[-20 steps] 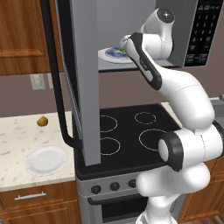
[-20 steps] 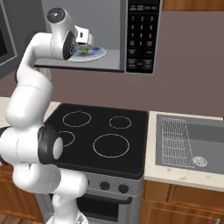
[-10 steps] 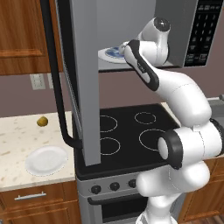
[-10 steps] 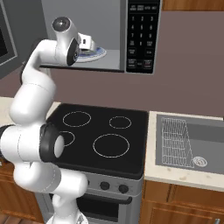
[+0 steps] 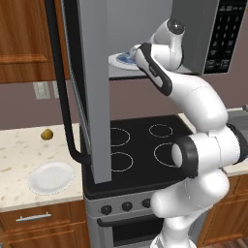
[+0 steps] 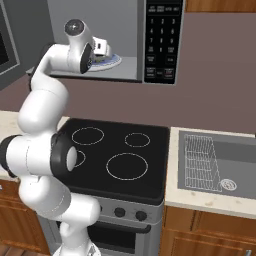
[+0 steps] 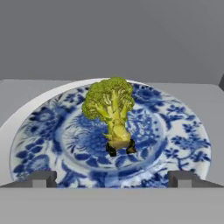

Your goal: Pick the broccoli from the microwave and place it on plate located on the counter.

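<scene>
Open gripper at the microwave mouth, broccoli untouched on its patterned dish.

In the left base view, the plain white plate (image 5: 52, 177) sits low left on the counter (image 5: 19, 150); the microwave (image 5: 145, 38) fills the top, door swung wide. In the hand view, the gripper (image 7: 112, 178) has its fingers (image 7: 41, 179) spread fully apart, holding nothing; the broccoli (image 7: 111, 111) lies at centre on the blue-patterned plate (image 7: 175, 131), between and beyond them.
</scene>
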Motion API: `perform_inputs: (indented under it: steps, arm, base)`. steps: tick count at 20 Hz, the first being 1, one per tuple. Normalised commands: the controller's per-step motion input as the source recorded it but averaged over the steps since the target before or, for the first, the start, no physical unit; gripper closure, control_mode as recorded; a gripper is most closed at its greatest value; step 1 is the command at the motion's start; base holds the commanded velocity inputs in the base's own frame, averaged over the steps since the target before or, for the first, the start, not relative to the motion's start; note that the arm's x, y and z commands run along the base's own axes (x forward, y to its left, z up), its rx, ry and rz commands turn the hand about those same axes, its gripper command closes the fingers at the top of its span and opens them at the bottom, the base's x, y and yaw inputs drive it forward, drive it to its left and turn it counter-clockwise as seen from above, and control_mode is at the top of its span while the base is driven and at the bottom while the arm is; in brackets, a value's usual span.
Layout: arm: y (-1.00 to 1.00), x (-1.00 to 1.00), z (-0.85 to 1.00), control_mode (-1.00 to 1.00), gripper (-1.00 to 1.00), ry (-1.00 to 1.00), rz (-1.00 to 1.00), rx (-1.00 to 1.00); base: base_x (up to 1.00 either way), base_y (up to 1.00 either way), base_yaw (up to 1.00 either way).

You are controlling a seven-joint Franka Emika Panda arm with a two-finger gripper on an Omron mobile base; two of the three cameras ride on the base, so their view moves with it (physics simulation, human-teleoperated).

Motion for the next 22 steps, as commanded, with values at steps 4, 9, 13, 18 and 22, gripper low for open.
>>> perform_inputs:
  steps: [4, 9, 13, 18, 22]
  arm:
    - [0.01, 0.18, 0.00, -1.00, -1.00, 0.03, 0.00, 0.00]
    - [0.00, 0.07, -0.04, -1.00, -1.00, 0.05, 0.00, 0.00]
    - [0.00, 0.20, 0.00, -1.00, -1.00, 0.04, 0.00, 0.00]
    - [0.00, 0.17, 0.00, -1.00, -1.00, 0.01, 0.00, 0.00]
    - [0.00, 0.23, 0.00, -1.00, -1.00, 0.00, 0.00, 0.00]
  base:
    - [0.00, 0.00, 0.00]
    - [0.00, 0.00, 0.00]
    - [0.00, 0.00, 0.00]
    - [0.00, 0.00, 0.00]
    - [0.00, 0.00, 0.00]
